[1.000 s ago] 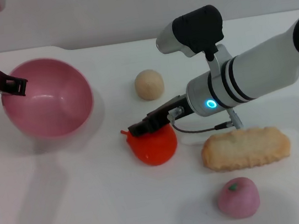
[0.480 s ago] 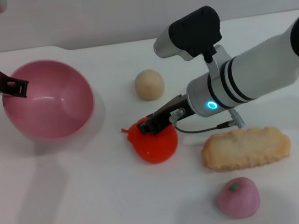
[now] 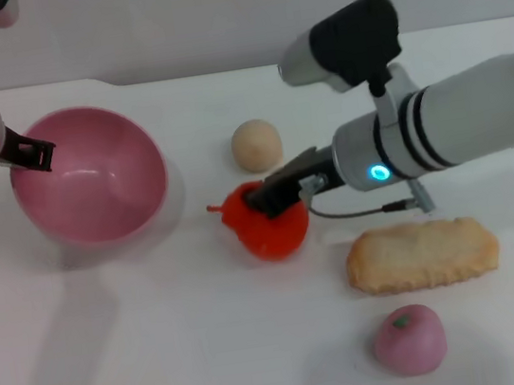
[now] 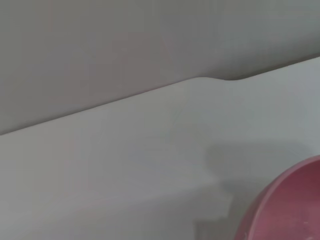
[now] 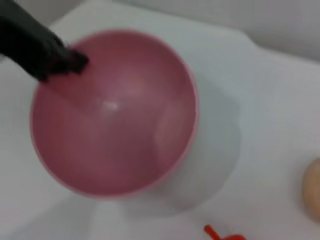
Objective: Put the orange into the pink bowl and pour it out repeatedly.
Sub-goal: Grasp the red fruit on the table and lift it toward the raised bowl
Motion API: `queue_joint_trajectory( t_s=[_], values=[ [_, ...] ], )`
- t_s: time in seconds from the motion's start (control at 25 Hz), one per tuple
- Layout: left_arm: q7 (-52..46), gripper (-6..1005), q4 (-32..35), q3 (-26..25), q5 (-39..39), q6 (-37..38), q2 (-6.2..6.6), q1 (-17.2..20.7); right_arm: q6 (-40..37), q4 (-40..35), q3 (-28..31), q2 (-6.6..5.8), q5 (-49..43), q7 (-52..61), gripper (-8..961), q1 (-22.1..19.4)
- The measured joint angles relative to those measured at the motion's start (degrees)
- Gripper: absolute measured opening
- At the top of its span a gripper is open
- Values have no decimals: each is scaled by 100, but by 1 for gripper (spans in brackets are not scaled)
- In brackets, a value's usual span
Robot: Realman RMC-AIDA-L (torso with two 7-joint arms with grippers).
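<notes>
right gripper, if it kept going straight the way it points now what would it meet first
The right gripper, shut on the orange, points toward the robot's left. Its wrist camera looks straight into the pink bowl, so the bowl's near rim would likely come first, though depth is hard to judge. The left gripper holds the far rim.

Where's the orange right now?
In the head view the orange is mid-table, in the right gripper, just in front of the beige ball and right of the pink bowl.
</notes>
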Motion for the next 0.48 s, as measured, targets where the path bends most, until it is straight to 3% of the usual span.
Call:
queue_joint_trajectory(
  t_s=[0.48],
  values=[
    [93,112,-5,113,-303,-10,-14,15,1214,-3214,792,16,-1353,541,45,-1268]
  ],
)
